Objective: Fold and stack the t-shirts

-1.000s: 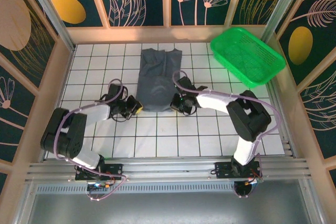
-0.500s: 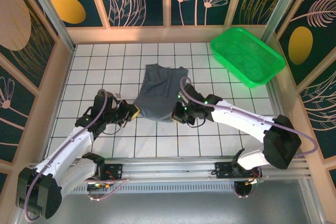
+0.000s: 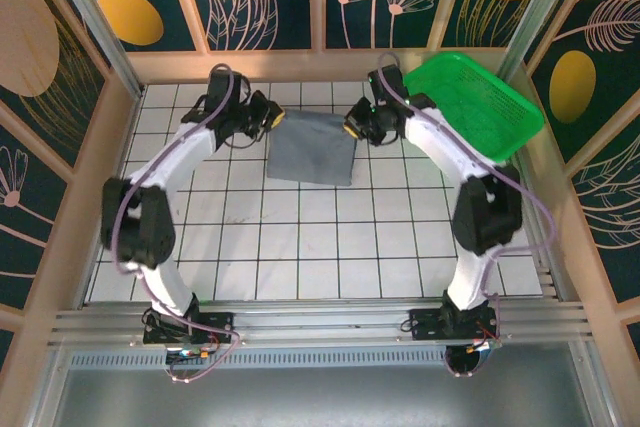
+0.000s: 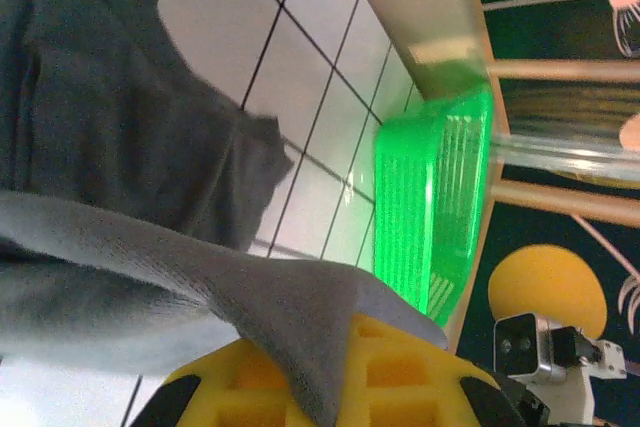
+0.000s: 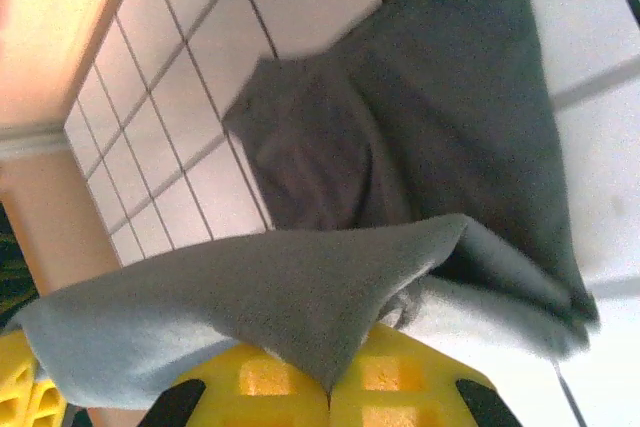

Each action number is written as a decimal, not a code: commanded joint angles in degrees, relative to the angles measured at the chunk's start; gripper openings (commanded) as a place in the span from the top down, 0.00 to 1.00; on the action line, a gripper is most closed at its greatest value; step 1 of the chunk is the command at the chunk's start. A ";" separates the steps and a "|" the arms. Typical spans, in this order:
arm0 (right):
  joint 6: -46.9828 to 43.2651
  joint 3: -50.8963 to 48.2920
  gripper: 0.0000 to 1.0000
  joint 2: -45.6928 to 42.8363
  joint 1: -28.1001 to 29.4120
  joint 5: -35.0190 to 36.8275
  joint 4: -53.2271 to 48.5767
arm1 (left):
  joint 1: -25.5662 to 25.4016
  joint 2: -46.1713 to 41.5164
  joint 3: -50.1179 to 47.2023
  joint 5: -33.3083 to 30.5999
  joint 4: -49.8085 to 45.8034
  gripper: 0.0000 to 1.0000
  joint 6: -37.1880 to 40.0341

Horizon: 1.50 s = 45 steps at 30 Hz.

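Nearest me, the white-tiled tabletop lies bare in front of the bases. Both arms reach out over it toward the far wall, the left arm up its own side and the right arm up the other.

Beyond that bare stretch hangs the t-shirt, just past mid-table. It is a dark slate-grey panel doubled over itself, roughly rectangular and held up by its far edge. Its far edge runs left to right between my two sets of fingers, and the body of the cloth lies on my side of them. The left fingers are at the far-left corner and the right fingers at the far-right corner, so each arm is nearest its own end.

On the left wrist camera the cloth rises from the tiles and drapes into the yellow pads of the left fingers, which I judge are closed on it. The right wrist camera shows the same thing. A lifted flap is pinched at the seam of the right fingers, above a rumpled lower layer with one loose corner.

Farthest off, the green basket sits in the far-right corner, close beside the right fingers.

I judge that the next move depends on setting that held edge down square.
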 commanded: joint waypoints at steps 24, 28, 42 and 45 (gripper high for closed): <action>-5.40 -32.46 0.25 -23.43 -2.93 2.80 10.25 | -18.21 -10.25 -33.21 -11.00 25.19 0.32 -24.71; -3.55 -36.66 0.25 -28.52 -1.17 3.33 9.81 | -18.56 -3.32 -31.13 -12.84 29.49 0.31 -27.96; -0.13 -38.66 0.26 -36.10 2.14 3.86 7.89 | -16.65 11.36 -32.04 -26.51 47.56 0.97 -39.18; -0.78 -37.58 0.26 -35.85 2.13 3.86 7.15 | -12.21 9.00 -34.49 -27.29 48.60 1.00 -38.44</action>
